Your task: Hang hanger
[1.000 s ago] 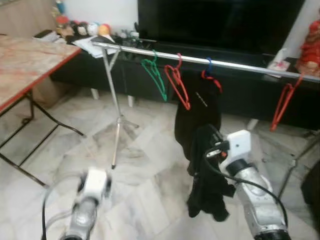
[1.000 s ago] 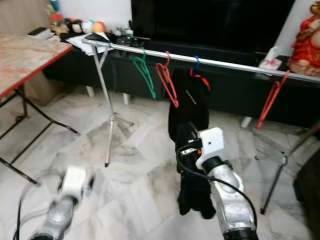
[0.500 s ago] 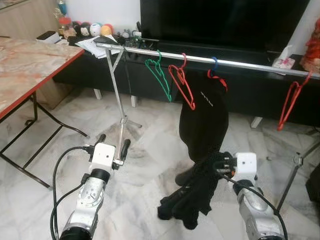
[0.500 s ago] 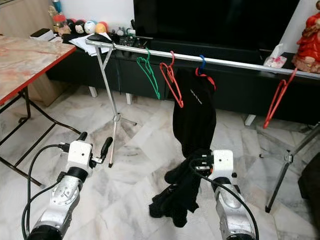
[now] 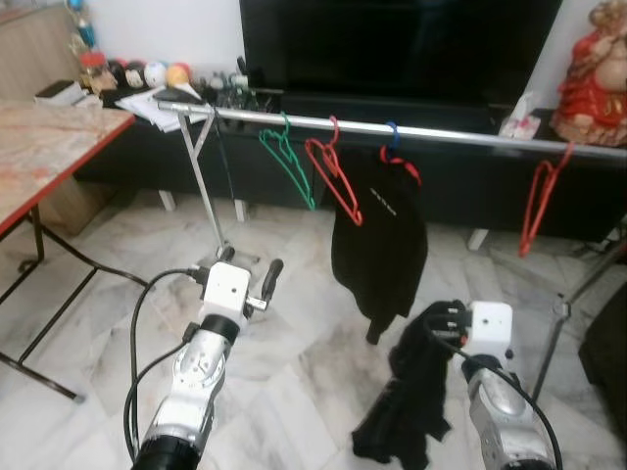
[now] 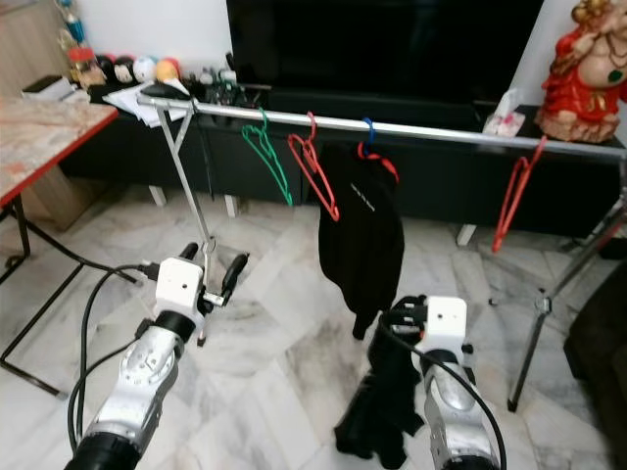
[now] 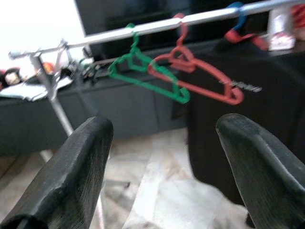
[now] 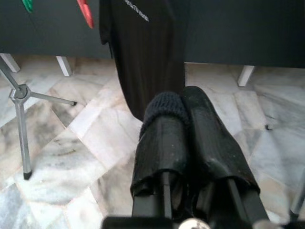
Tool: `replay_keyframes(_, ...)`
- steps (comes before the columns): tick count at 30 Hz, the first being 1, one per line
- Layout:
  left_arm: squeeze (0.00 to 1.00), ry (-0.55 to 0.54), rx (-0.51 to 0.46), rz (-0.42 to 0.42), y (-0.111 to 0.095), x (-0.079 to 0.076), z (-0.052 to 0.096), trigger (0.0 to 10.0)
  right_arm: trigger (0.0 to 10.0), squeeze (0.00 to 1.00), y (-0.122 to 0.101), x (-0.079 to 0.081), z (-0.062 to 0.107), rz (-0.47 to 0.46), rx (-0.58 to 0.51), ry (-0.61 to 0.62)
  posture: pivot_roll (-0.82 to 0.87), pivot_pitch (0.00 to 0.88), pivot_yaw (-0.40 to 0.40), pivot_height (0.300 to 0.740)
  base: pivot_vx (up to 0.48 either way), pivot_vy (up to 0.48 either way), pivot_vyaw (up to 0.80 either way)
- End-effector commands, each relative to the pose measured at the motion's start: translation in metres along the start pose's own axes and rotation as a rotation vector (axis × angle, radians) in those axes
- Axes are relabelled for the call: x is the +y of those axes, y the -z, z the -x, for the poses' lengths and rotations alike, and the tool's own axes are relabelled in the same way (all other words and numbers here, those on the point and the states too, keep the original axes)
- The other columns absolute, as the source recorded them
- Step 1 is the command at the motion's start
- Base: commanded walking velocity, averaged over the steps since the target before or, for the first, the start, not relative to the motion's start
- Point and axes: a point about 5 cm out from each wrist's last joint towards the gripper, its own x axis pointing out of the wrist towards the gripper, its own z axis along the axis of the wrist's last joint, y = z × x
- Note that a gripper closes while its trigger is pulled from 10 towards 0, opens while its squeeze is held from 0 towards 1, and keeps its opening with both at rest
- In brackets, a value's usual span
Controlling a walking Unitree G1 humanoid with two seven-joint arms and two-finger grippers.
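Gripping a black garment [image 5: 411, 411], the right pincer [image 5: 446, 318] is clenched.
Left pincer [image 5: 247, 277] released, rail [image 5: 392, 128] at 12 o'clock.

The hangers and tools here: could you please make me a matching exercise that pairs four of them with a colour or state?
Column one:
1. Left tool
2. Right tool
3. Leftmost hanger on the rail
4. Blue-hooked hanger

Column two:
A. Green and bare
B. Shut on a black garment
C. Open and holding nothing
D. Carrying a black shirt

Pairs: 1-C, 2-B, 3-A, 4-D
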Motion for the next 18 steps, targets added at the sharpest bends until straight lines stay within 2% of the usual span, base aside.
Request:
replay_keyframes(1,0.0,-0.002,-0.005,0.002,-0.0043,0.0043,0.0006,10.0,10.0,0.0,-0.0143,0.0039,-0.0035,-0.016,-0.088,0.006,-0.16,0.0,0.013,0.74,0.341,0.0,0.0)
replay_keyframes(6,0.0,-0.007,0.005,0.011,-0.0045,0.0049,-0.0003,10.0,10.0,0.0,-0.0118,0.004,-0.0051,0.017,-0.077,0.028,-0.16,0.0,0.015,0.74,0.343,0.0,0.0)
replay_keyframes(12,0.0,-0.012,0.012,0.015,-0.0051,0.0059,-0.0006,10.0,10.0,0.0,-0.0125,0.0051,-0.0054,-0.005,-0.093,0.038,-0.16,0.0,0.017,0.74,0.341,0.0,0.0)
replay_keyframes(13,0.0,-0.014,0.012,0.017,-0.0057,0.0065,-0.001,10.0,10.0,0.0,-0.0124,0.0049,-0.006,0.014,-0.087,0.042,-0.16,0.0,0.017,0.74,0.345,0.0,0.0)
replay_keyframes(15,0.0,-0.019,0.015,0.022,-0.0054,0.0071,-0.0013,10.0,10.0,0.0,-0.0118,0.0043,-0.0064,0.032,-0.082,0.048,-0.16,0.0,0.017,0.74,0.341,0.0,-0.59)
replay_keyframes(18,0.0,-0.024,0.016,0.025,-0.0059,0.0076,-0.0017,10.0,10.0,0.0,-0.0118,0.0044,-0.0068,0.01,-0.087,0.049,-0.16,0.0,0.014,0.74,0.342,0.0,-0.64)
